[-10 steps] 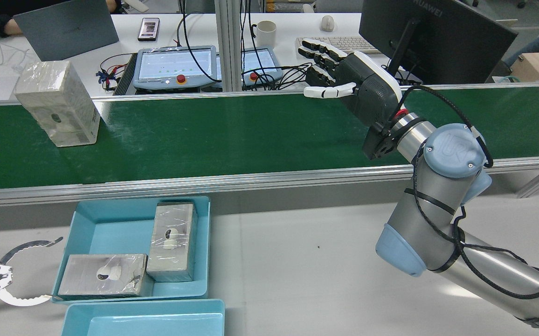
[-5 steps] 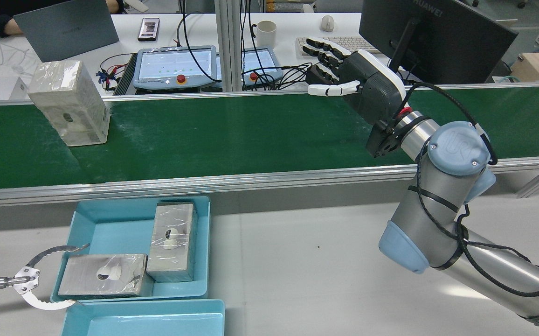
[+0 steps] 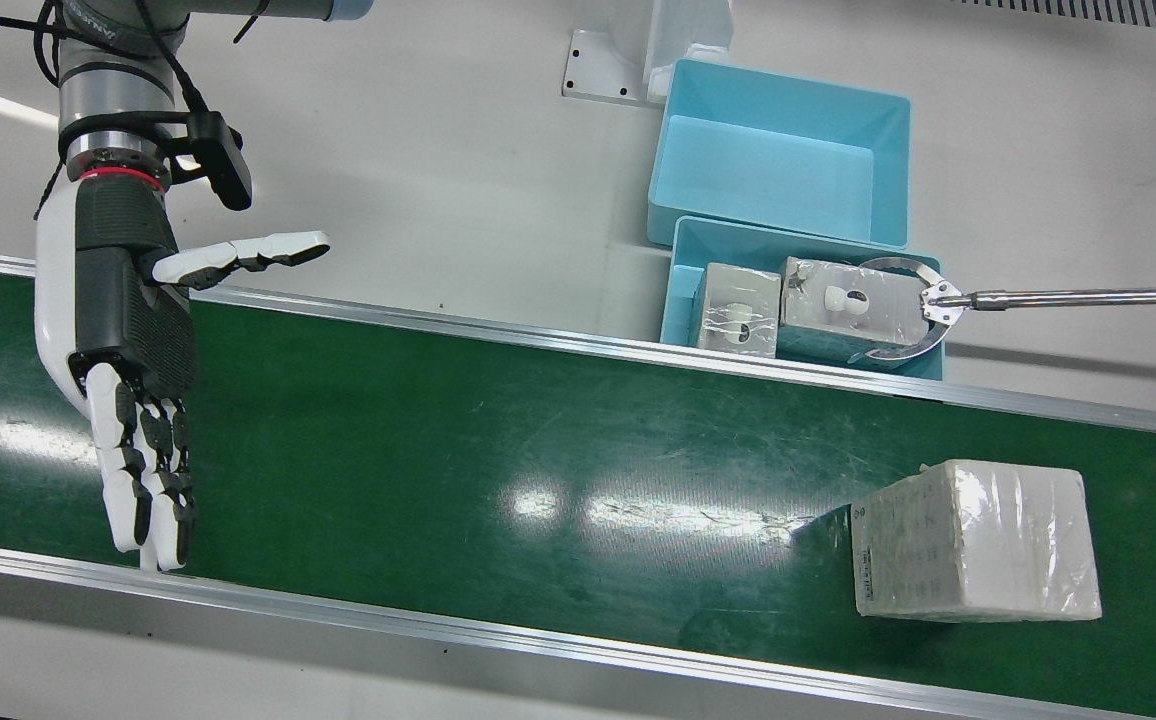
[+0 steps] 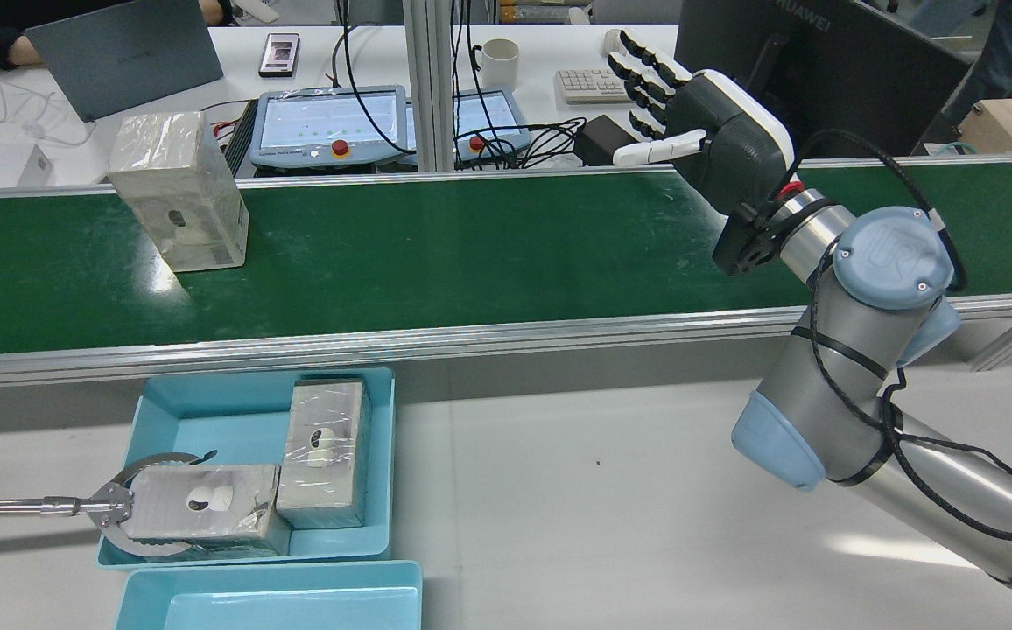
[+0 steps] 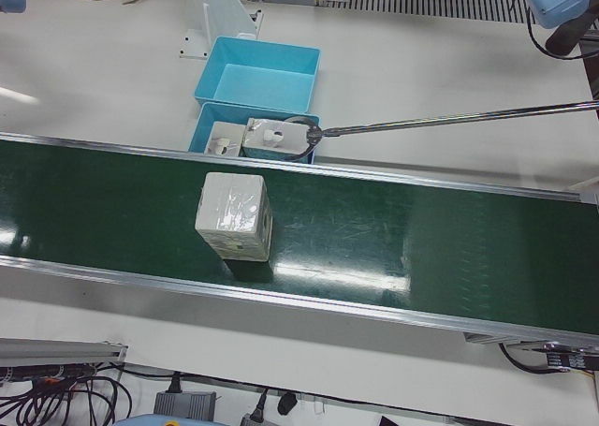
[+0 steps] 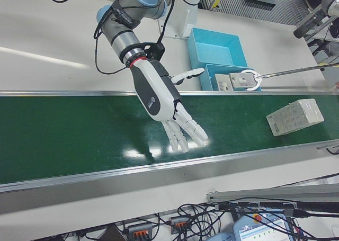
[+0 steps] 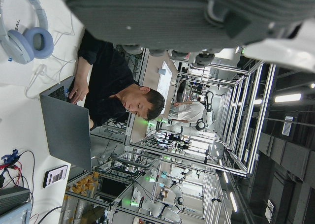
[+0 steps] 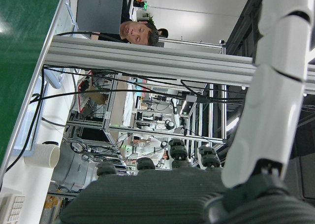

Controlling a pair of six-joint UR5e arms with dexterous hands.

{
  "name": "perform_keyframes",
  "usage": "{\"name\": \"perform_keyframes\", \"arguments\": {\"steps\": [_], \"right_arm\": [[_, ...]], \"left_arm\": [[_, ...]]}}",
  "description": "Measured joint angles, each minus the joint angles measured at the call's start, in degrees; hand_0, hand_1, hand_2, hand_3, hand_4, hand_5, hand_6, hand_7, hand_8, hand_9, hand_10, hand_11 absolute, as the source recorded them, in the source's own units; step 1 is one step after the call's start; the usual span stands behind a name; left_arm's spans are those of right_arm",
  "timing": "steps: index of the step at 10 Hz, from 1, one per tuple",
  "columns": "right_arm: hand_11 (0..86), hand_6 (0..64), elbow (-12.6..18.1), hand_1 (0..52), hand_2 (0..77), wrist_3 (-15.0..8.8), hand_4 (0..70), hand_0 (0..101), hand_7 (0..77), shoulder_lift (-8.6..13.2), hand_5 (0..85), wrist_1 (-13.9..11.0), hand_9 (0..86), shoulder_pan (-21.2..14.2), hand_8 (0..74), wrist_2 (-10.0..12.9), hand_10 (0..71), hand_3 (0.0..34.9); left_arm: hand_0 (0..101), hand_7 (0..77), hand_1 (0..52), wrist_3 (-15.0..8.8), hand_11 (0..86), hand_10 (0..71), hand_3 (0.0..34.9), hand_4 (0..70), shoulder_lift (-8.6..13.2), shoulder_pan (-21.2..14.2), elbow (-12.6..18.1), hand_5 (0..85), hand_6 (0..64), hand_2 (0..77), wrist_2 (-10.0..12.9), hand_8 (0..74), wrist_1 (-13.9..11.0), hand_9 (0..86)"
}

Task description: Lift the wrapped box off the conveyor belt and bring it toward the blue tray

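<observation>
The wrapped box (image 4: 180, 191) stands upright on the green conveyor belt (image 4: 471, 254) at the rear view's left; it also shows in the front view (image 3: 978, 540), left-front view (image 5: 234, 215) and right-front view (image 6: 294, 116). My right hand (image 4: 716, 140) is open and empty, fingers spread, above the belt's far edge, far to the right of the box; it also shows in the front view (image 3: 128, 340) and right-front view (image 6: 164, 103). The blue tray (image 4: 200, 420) sits before the belt and holds two wrapped boxes. My left hand (image 7: 147, 17) is outside the rear view.
A long metal grabber tool (image 4: 112, 506) reaches into the tray from the left, its jaws around the front box (image 4: 204, 516). A second, empty blue tray (image 4: 270, 599) sits nearer me. Desks with pendants, a monitor and a laptop lie beyond the belt.
The wrapped box has moved to the right along the belt. My right hand has risen and drifted right. The grabber tool has moved into the tray, around the front box.
</observation>
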Motion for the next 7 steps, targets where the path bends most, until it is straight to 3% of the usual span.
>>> {"name": "perform_keyframes", "arguments": {"steps": [5,6,7], "right_arm": [[1.6,0.0,-0.1,11.5,9.8,0.1,0.0,44,0.0,-0.1,6.0,0.5,1.6,0.6,0.0,0.1,0.0,17.2],[1.6,0.0,-0.2,12.0,15.3,0.0,0.0,44,0.0,-0.1,7.6,0.6,1.6,0.5,0.0,0.1,0.0,16.5],[1.6,0.0,-0.4,19.6,20.7,0.0,0.0,43,0.0,0.0,13.6,0.6,1.6,0.3,1.1,0.1,0.0,16.4]], "left_arm": [[0,0.5,0.0,0.0,0.0,0.5,0.0,0.0,0.0,0.0,0.0,1.1,0.0,1.1,0.0,0.0,0.0,0.0],[0,0.0,0.0,0.0,0.0,0.5,0.0,0.0,0.0,0.0,0.0,1.1,0.0,0.5,0.0,0.0,0.0,0.0],[0,0.0,0.0,0.0,0.0,0.5,0.0,0.0,0.0,0.0,0.0,1.1,0.0,0.5,0.0,0.0,0.0,0.0]]}}
